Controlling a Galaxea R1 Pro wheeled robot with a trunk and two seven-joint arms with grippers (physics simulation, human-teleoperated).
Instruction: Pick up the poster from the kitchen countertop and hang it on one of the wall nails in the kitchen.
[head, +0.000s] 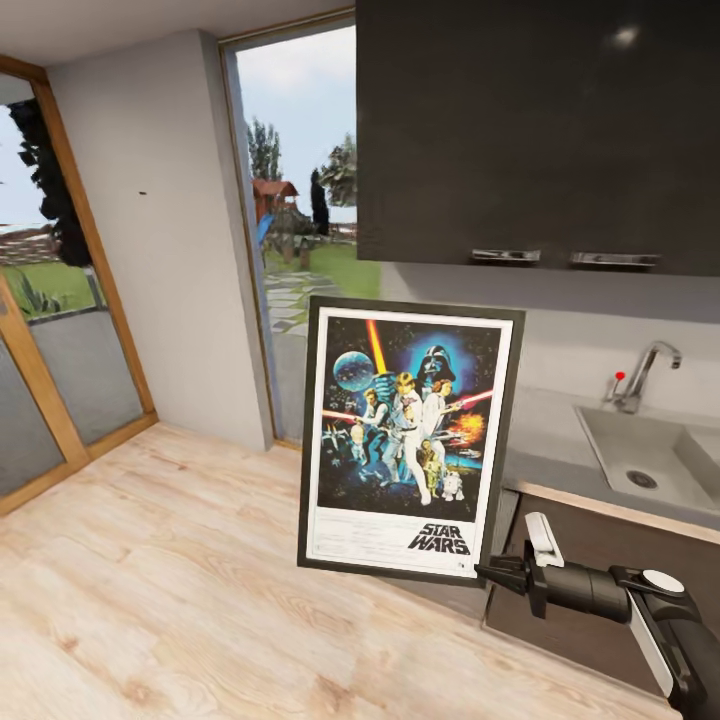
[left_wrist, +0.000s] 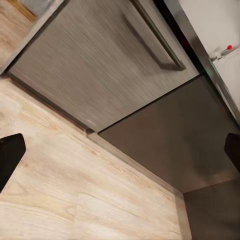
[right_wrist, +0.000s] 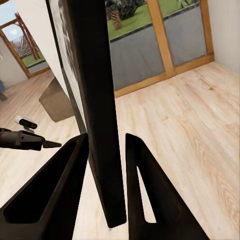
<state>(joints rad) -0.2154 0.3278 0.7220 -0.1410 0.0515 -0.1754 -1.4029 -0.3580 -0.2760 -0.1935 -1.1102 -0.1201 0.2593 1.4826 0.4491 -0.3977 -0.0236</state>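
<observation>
A kitchen with pale wood flooring (head: 200, 580) filled the head view, a grey wall (head: 170, 230) at upper left carrying a tiny dark nail (head: 142, 192). The poster (head: 410, 445) stood upright at centre, held off the floor just left of the grey counter (head: 560, 450) with its sink (head: 650, 455) and chrome tap (head: 645, 370). The right hand (head: 492, 573) gripped the frame's lower right corner. The right wrist view showed what the head view could not: the poster (right_wrist: 97, 115) edge-on, clamped between both fingers (right_wrist: 145, 195). The left wrist view faced dark cabinet fronts (left_wrist: 110, 65); the left hand (left_wrist: 120, 152) was spread wide, holding nothing.
</observation>
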